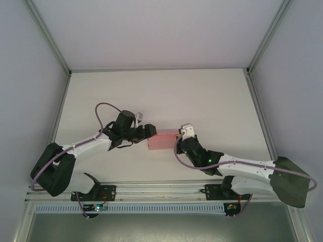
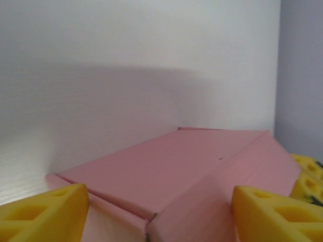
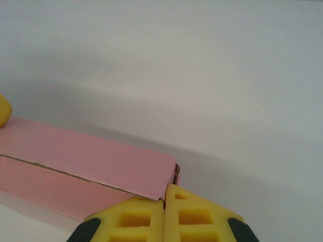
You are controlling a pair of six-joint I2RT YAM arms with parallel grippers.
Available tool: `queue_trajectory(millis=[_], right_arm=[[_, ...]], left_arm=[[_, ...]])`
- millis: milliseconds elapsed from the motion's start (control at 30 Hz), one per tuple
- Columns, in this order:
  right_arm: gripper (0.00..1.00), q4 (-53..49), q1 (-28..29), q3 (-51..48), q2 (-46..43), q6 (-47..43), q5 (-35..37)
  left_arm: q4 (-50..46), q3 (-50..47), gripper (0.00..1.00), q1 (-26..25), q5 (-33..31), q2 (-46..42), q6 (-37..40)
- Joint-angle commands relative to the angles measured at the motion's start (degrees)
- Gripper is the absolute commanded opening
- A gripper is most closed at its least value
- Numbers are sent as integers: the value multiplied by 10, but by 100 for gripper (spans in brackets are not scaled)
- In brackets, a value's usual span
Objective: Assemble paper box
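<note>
Box place: the paper box (image 1: 160, 140) lies flat mid-table (image 1: 202, 96), a little toward the near edge.
Long axis: left to right, one end toward each arm.
Left gripper (image 2: 159, 224): fingers (image 2: 43, 214) spread wide, straddling the box's left end; I cannot tell whether they touch it.
Right gripper (image 3: 164, 219): pads pressed together at a right-end corner, apparently nipping the top panel's thin edge.
Nearer arm: both sit at the box.
Next move: likely closing that right end while the left steadies.
</note>
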Motion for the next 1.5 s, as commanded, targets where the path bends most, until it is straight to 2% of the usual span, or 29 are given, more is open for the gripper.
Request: queue_trajectory(millis=[0, 67, 267, 367, 400, 533, 633, 733, 833, 967, 1133, 1167, 1233, 1333, 1467], right_arm=[[12, -103, 10, -18, -6, -3, -64], [27, -105, 9, -11, -30, -4, -69], [51, -108, -10, 17, -117, 2, -93], [79, -104, -33, 32, -142, -7, -130], [83, -105, -41, 37, -146, -8, -137], [89, -107, -69, 60, -122, 8, -128], [88, -109, -81, 82, -76, 14, -125], [83, -130, -90, 91, -30, 23, -127], [67, -127, -113, 63, -4, 65, -149], [53, -86, -143, -4, 2, 118, -202], [44, -20, -149, -82, 1, 142, -213], [43, -11, -152, -90, 4, 142, -221], [33, -11, -154, -93, 11, 142, -230], [27, -11, -155, -96, 23, 139, -242], [25, 18, -155, -118, 40, 146, -241]], left_arm=[[-1, -33, 67, 2, -8, 16, -8], [9, -46, 66, 1, -3, 15, -12], [-5, -53, 63, 0, -7, 17, 7], [-6, -52, 61, 1, -5, 25, 11], [-4, -52, 61, 1, -4, 28, 11], [-5, -52, 60, -1, 0, 31, 21], [-8, -53, 60, -3, -1, 31, 23], [-13, -53, 59, -3, -7, 30, 25], [-6, -62, 59, -3, -10, 31, 24], [13, -79, 56, -3, -6, 42, 25], [65, -111, 49, -2, 4, 60, 10], [73, -114, 45, -1, 9, 66, 13], [73, -115, 35, -2, 12, 76, 15], [82, -120, 25, -2, 15, 85, 14], [93, -133, 7, -2, 8, 89, 15]])
